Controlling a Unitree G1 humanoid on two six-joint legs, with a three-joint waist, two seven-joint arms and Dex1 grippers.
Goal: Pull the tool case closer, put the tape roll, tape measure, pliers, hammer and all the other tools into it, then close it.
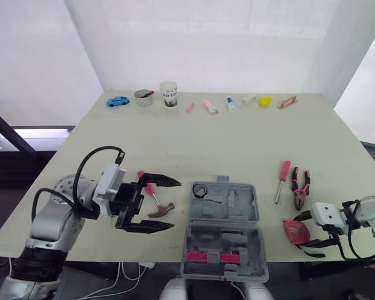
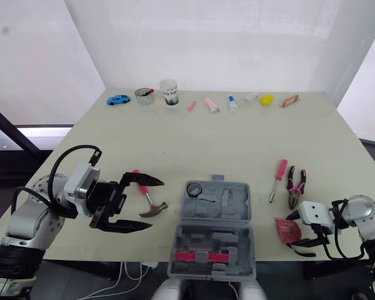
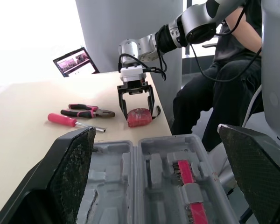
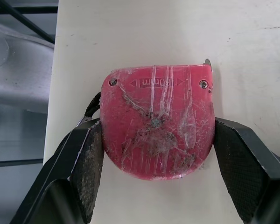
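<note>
**Left claw over hammer, right claw on tape measure**

Starting at the left: left claw point(image 1: 175, 204) is wide apart and empty, well above the bench point(image 1: 237, 144) near its front edge. From the head camera the hammer point(image 1: 161, 210) with the pink handle lies flat between the two fingers. Neither finger touches it.

Just right of that, the tool case point(image 1: 247, 206) sits open at the front edge, both halves flat. The tape roll point(image 1: 200, 190) is in the far-left pocket of the far half, and a red piece point(image 1: 209, 256) is in the near half.

Right of the case, the screwdriver point(image 1: 282, 178) and pliers point(image 1: 300, 187) lie side by side on the bench, apart from the case.

Far right, front edge: right claw point(image 1: 301, 235) is clamped on the red tape measure point(image 4: 156, 123), one pad against each side. The tape measure rests on the bench.
</note>
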